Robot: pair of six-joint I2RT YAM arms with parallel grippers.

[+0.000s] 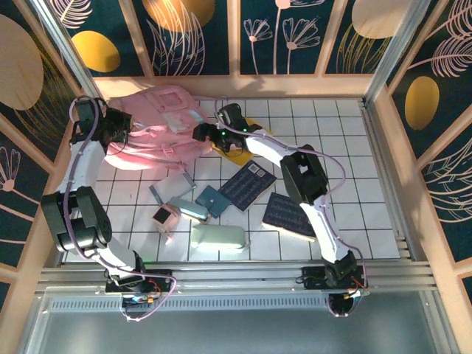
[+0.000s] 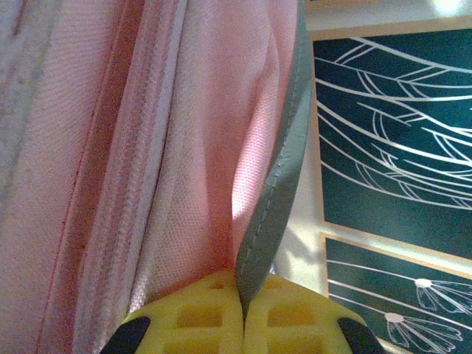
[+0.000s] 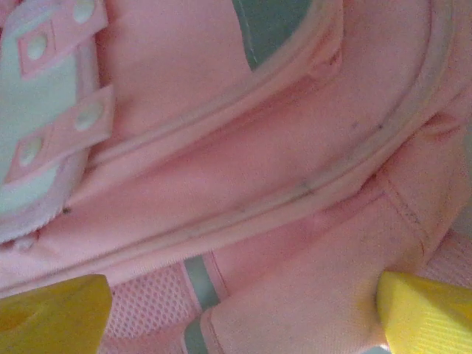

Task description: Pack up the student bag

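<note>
Nearby, on the tiles to the near right of the student bag (image 1: 158, 125), a loose scatter: a flat yellow item (image 1: 237, 150) just beside the bag's right edge, partly under the right arm (image 1: 276, 153); a dark patterned notebook (image 1: 247, 184) nearer; a second dark notebook (image 1: 289, 215) further right, crossed by the same arm; a small teal booklet (image 1: 214, 200) just beside the first notebook's left corner; a pale blue flat piece (image 1: 188, 210) and a grey-blue one (image 1: 168, 188) to its left; a small pink object (image 1: 164, 216), too small to identify; a pale green case (image 1: 217, 237) nearest of all. Bag itself lying at the far left of the table, large, soft and pink with pale patches, close to the far wall. Left gripper (image 2: 242, 318) pinched tight on a grey edging strip (image 2: 276, 184) of the bag at its left side, yellow fingertips (image 2: 199, 313) pressed together with the strip between. Right gripper (image 3: 236, 324) at the bag's right edge, yellow fingers (image 3: 51, 313) spread wide, pink fabric and a patch of mesh (image 3: 147, 302) between them, nothing clamped. Underneath, a white tiled tabletop (image 1: 346, 147) with dark grout lines; aluminium rails (image 1: 236, 276) along the near edge. Around, dark blue wall panels (image 1: 295, 29) with pale flower drawings and yellow ovals, framed in light wood.
</note>
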